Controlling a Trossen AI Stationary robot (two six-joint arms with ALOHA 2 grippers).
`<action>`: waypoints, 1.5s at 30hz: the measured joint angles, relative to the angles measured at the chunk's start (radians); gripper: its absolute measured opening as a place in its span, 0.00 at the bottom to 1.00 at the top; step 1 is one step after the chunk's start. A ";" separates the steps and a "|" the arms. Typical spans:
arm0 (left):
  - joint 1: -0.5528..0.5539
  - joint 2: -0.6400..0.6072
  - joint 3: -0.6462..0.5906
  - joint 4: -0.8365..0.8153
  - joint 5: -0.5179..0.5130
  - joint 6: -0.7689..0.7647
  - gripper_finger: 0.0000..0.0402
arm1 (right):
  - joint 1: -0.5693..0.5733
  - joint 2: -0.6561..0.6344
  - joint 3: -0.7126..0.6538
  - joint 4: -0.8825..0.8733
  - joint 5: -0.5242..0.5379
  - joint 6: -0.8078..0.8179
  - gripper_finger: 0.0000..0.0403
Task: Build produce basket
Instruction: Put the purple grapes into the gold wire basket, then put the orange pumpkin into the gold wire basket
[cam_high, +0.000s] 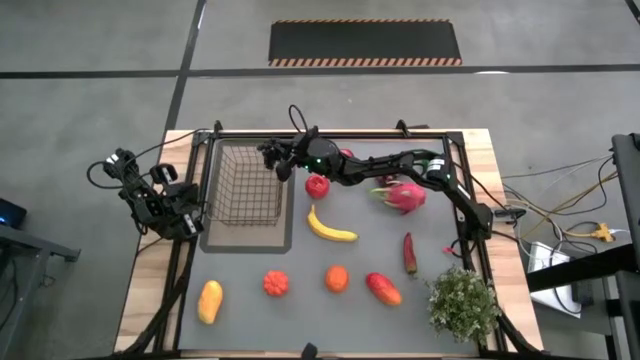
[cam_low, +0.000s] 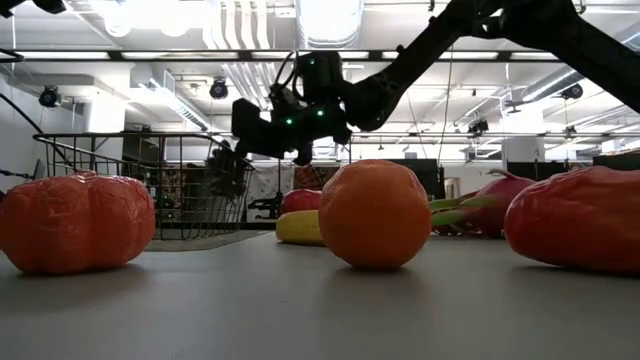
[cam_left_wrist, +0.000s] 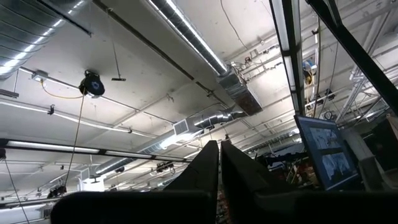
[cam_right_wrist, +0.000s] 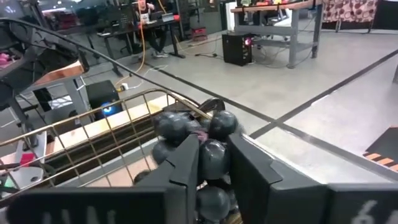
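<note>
First fruit on its way
Your right gripper (cam_right_wrist: 208, 163) grips the grapes (cam_right_wrist: 196, 134) above the empty basket (cam_high: 245, 185); everything else waits on the table (cam_high: 300, 300).

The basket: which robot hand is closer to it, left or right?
Right. The right gripper, holding the grapes, hangs at the basket's rim on the fruit side. The left gripper waits just outside the opposite rim, pointing up.
</note>
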 joint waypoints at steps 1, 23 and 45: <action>0.000 0.000 0.000 0.000 0.000 0.000 0.00 | -0.001 0.000 0.000 -0.002 0.000 0.003 0.21; 0.000 0.000 -0.001 0.000 0.000 -0.003 0.00 | 0.006 -0.172 0.000 -0.368 -0.214 -0.076 0.39; 0.000 0.076 -0.004 -0.023 0.009 -0.285 0.00 | 0.275 -0.651 -0.359 -0.762 -0.174 -0.245 0.25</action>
